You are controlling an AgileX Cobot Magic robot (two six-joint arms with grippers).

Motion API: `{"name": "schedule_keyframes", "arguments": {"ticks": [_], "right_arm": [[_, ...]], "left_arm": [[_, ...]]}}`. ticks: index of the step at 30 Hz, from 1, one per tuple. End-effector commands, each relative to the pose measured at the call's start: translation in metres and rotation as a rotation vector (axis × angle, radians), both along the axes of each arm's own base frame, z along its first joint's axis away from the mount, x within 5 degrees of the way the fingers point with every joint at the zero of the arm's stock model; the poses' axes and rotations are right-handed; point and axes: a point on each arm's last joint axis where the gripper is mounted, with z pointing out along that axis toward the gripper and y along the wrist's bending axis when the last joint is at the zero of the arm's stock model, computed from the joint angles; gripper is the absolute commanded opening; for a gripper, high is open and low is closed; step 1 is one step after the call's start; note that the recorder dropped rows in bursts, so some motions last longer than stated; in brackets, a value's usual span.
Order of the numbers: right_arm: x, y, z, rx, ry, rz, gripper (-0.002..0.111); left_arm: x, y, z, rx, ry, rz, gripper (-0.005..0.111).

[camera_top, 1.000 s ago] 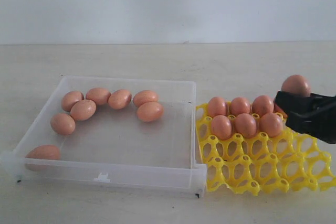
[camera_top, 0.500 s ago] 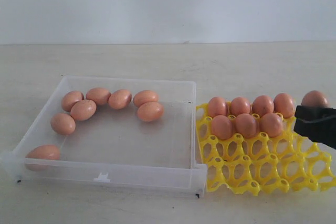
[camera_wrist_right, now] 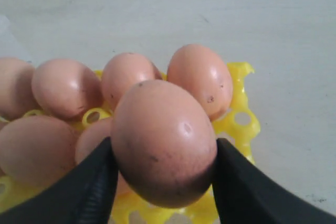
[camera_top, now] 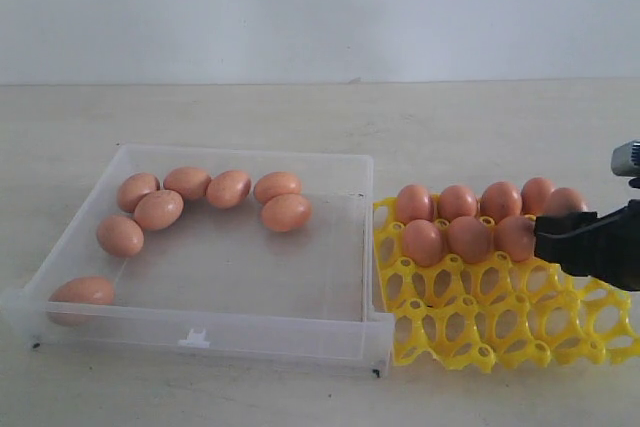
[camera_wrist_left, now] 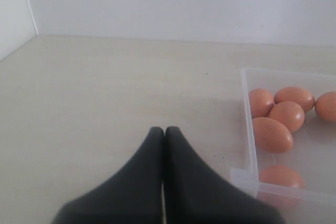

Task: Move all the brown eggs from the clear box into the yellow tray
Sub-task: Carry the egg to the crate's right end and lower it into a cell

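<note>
Right gripper (camera_wrist_right: 164,156) has one brown egg (camera_wrist_right: 164,140) clamped between its two black fingers (camera_wrist_right: 94,182). The jaws are spread wide around its middle and the egg's top shows above them. It sits at the right end of the yellow tray (camera_top: 480,332), next to seven seated eggs (camera_top: 468,237). Eight loose eggs (camera_top: 285,212) lie in the clear box (camera_top: 200,332) against the tray's left side. Left gripper (camera_wrist_left: 164,135), beyond the box from the tray, is pressed tight and empty.

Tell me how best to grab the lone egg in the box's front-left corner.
Probably from straight above, jaws closing across the narrow middle of the egg. It lies on its side along the front wall of the box, whose low walls block a sideways approach.
</note>
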Motion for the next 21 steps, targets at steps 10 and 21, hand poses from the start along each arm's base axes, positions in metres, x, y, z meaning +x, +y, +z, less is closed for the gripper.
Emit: {"name": "schedule_keyframes", "arguments": {"ticks": [10, 21], "right_arm": [[0.003, -0.007, -0.002, -0.024, 0.020, -0.066, 0.000], [0.023, -0.007, -0.006, -0.037, 0.071, -0.043, 0.000]], "left_arm": [[0.000, 0.000, -0.001, 0.005, 0.000, -0.001, -0.004], [0.000, 0.000, -0.001, 0.005, 0.000, -0.001, -0.004]]}}
